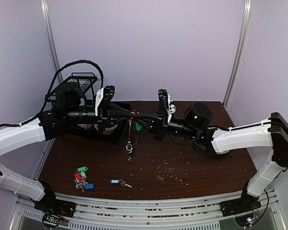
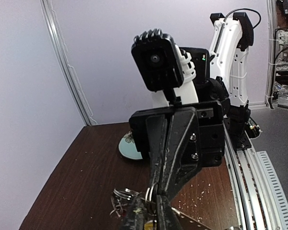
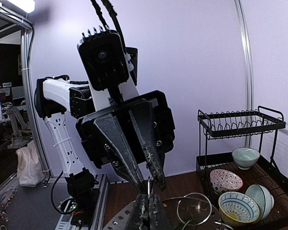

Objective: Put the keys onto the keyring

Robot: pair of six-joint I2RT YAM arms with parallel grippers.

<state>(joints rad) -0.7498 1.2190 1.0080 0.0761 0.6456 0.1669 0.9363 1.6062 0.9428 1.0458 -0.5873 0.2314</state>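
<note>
Both grippers meet above the table's middle. The keyring, a flat silver loop with wire rings, hangs below them. My right gripper is shut on one small upright wire ring of the keyring. My left gripper faces it, and its jaws stand narrowly apart on either side of that same ring. A green-tagged key dangles beside the keyring. Loose keys lie near the front left: green, red and blue tags together. Another blue-tagged key lies apart.
A black dish rack holding several bowls stands at the back left of the table. A pale green plate lies under the right arm. Pale crumbs are scattered over the dark wood.
</note>
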